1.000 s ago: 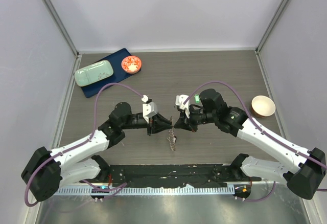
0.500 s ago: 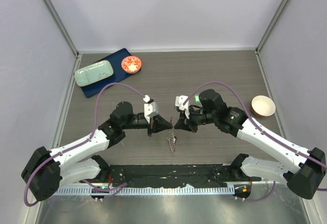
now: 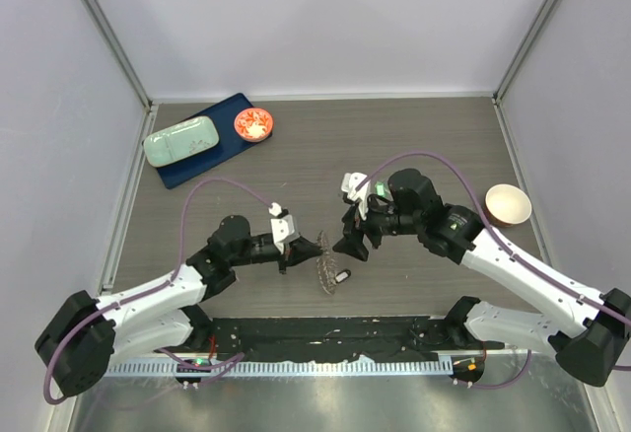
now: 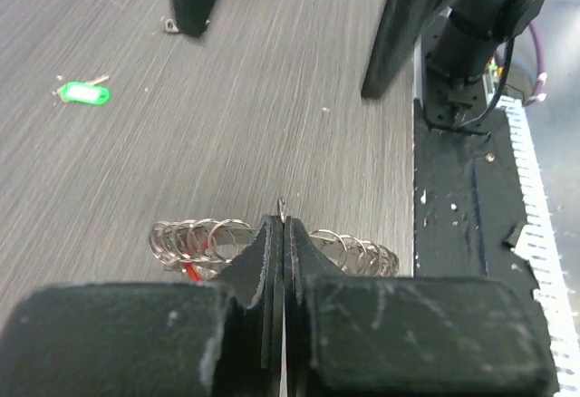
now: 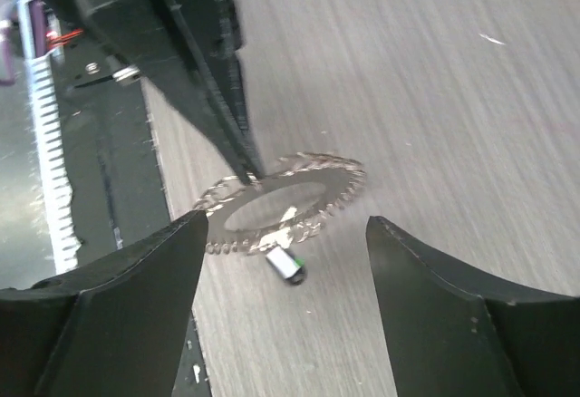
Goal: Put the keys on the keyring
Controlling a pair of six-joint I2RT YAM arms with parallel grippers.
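Keyring (image 3: 324,260) between left claw (image 3: 304,252) and right claw (image 3: 351,250), key (image 3: 342,276) farther back on table (image 3: 414,136); tray (image 3: 222,151) back-left, bowl (image 3: 508,204) right.

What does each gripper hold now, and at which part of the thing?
The left gripper pinches the keyring at its rim, with shut fingers. The right gripper is open and holds nothing.

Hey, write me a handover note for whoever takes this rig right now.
Left pincer: shut on the keyring by its rim.
Right pincer: open, empty, just beside the ring.
Green-tagged key: loose on the table, farther back than the ring.
Red tag: shows among the ring's loops; threaded or not, cannot tell.
Left to do: pick up the green key and thread it on.
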